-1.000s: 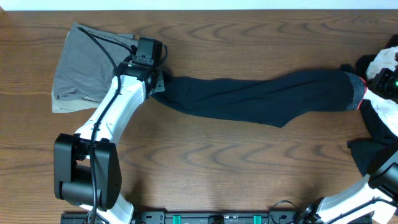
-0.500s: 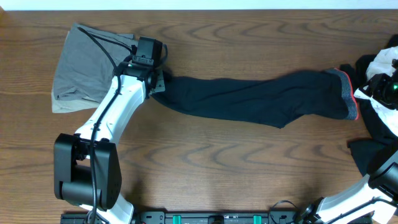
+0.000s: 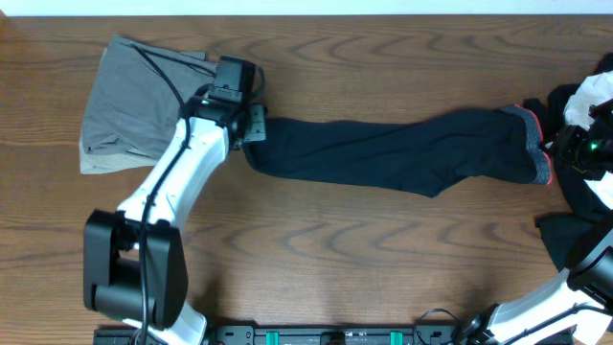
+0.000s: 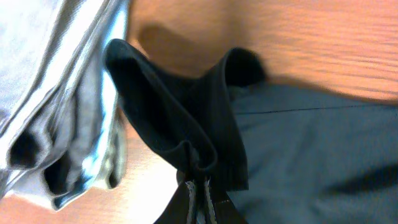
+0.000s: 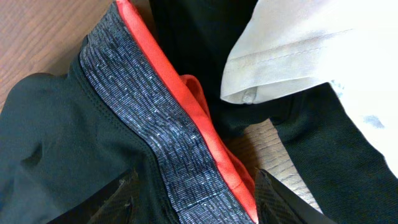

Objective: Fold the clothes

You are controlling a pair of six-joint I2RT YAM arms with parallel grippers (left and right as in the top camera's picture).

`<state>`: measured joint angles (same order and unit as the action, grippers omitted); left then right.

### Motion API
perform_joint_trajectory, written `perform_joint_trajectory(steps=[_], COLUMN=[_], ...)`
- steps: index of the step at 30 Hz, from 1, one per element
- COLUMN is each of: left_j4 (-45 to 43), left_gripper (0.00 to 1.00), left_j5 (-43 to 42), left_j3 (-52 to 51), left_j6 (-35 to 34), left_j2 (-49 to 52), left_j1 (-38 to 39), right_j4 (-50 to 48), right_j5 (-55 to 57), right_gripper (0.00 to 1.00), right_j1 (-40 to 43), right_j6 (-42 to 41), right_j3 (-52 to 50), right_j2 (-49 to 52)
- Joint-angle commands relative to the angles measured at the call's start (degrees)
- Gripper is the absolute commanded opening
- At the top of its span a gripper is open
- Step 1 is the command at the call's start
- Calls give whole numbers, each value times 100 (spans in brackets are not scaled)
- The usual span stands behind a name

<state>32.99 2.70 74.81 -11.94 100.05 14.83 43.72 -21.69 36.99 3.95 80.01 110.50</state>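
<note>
Left tool: the left tool is pinched shut on the bunched end of the black garment, near the bench's far left corner. In the wrist view the cloth puckers right at the closed fingertips.
Right tool: the right tool is partly open at the right edge. The band with its red edge lies between the fingers, with no grip on it.
Black garment: it lies stretched long across the middle of the bench, roughly flat, with a slight bend and a few wrinkles. No fold in it yet.
Grey garment: the grey garment is folded and parked in the far left corner, so call that one done. The pinched black end sits just beside it.
Right-edge heap: the white garment and a second black piece are crumpled together, both unfolded.
Progress: early going, I'd say. One piece is folded, one is laid out for its first fold, and two wait.
Left to do: fold the long black one, then tackle the heap.
</note>
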Motion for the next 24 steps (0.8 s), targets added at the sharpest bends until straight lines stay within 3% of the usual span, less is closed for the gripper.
perform_joint_trajectory(steps=[1,4,7,15,20,24], left_j4=[-157,-201,-299,-1456,-2092,-1993], left_gripper=[6,6,6,6,6,6], left_j5=[-219,-284,-1069,-2326,-2520,-2450], left_j3=[35,35,35,35,35,35], left_j6=[417,468,761,938,826,826], left_j2=[-584,-791,-844,-844,-837,-817], left_j1=[378,765,1143,2127,2546,2667], right_j4=[-7,-7,-4,0,2,2], right_j5=[-127,-129,-127,-236,-256,-256], right_gripper=[57,56,56,55,54,55], right_j1=[-15,-17,-15,-20,-22,-22], right_j6=[-70,-70,-114,-177,-179,-179], right_j3=[-15,-15,-15,-15,-15,-15], right_j2=[-66,-68,-66,-66,-66,-66])
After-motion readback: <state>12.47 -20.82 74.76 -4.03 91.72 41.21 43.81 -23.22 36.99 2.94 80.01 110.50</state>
